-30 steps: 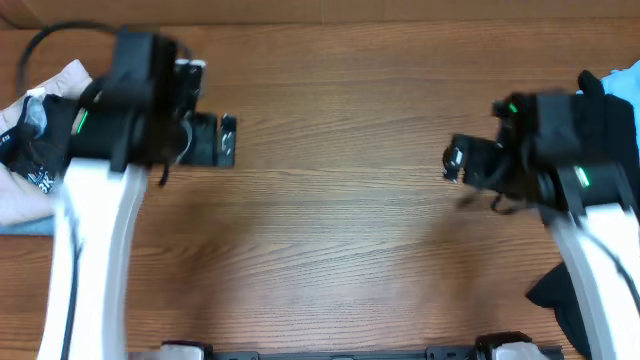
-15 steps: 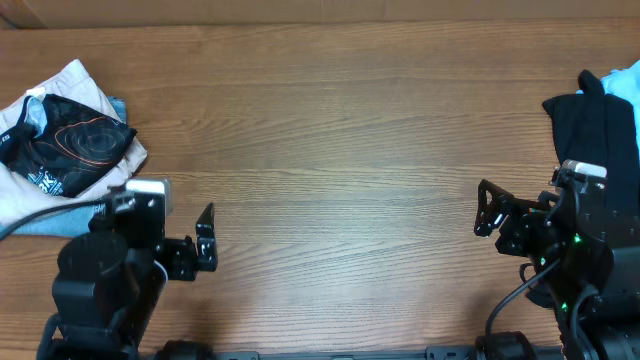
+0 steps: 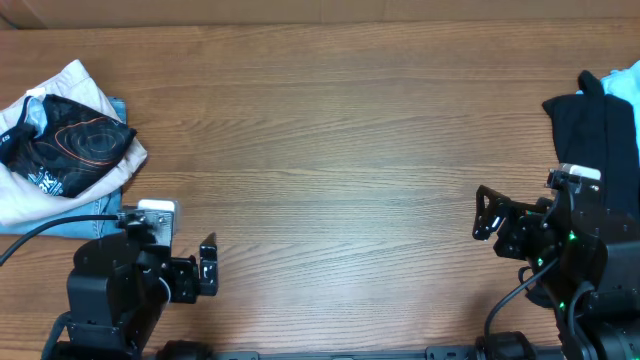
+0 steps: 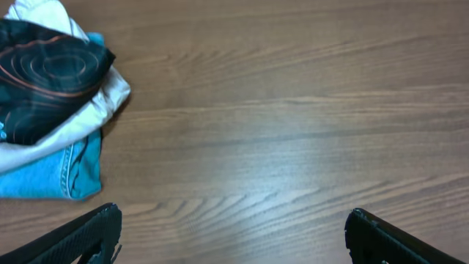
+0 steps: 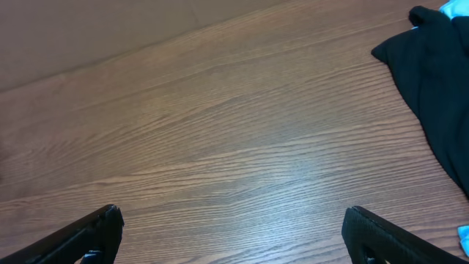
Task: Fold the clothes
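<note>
One jersey (image 4: 44, 73), one trousers (image 3: 70, 82), one jeans (image 4: 51, 172), one black garment (image 3: 600, 130), two arms (image 3: 105, 295) (image 3: 585, 255)

Black arms (image 3: 105, 290), black cables (image 3: 40, 235) (white wrist caps (image 3: 157, 209))

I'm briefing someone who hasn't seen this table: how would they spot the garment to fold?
Look to the far left corner of the brown wooden table. There the black slick jersey lies on top of a beige garment and light blue jeans. Thin orange contour lines and white lettering set it apart from the plain black clothes at the right edge.
</note>
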`<state>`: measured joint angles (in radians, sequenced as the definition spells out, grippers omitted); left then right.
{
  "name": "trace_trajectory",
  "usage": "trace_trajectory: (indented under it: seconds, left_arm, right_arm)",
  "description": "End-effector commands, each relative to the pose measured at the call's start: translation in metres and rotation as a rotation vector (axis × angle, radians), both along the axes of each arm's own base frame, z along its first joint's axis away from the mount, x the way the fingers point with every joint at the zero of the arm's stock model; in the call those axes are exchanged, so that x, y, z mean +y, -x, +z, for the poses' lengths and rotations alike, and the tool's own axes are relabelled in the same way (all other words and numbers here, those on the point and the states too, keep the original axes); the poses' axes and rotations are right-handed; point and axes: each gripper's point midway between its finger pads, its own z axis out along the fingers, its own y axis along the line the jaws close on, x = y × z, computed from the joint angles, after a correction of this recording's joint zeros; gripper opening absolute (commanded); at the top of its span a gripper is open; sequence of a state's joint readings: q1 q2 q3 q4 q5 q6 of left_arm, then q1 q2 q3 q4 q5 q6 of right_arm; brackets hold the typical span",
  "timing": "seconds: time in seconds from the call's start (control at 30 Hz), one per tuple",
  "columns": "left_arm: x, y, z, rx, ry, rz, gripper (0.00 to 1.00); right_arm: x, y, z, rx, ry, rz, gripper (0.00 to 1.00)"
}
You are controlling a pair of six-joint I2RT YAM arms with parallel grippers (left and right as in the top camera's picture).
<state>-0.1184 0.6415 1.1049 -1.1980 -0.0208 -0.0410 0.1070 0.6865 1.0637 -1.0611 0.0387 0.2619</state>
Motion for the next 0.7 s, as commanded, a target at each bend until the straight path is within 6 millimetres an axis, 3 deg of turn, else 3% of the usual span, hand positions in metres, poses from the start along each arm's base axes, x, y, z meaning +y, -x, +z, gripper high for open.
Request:
trace_trajectory:
  seconds: [0.0,0.23,0.4,0.67]
  left_arm:
    - [0.001,0.002,-0.004,0.015,-0.03,-0.015,1.0]
    - [0.001,0.002,-0.004,0.014,-0.03,-0.015,1.0]
    - [0.001,0.002,-0.004,0.015,-0.03,-0.015,1.0]
    - [0.001,0.002,-0.004,0.015,-0.03,-0.015,1.0]
  right_arm:
    - [-0.001,-0.001,-0.002,0.001,0.004,-0.008,1.0]
    - [0.0,0.003,-0.003,-0.004,0.004,-0.001,1.0]
    - [-0.001,0.012,0.008,-0.058,-0.003,-0.001,1.0]
    - [-0.005,0.046,0.02,-0.189,-0.009,0.004,1.0]
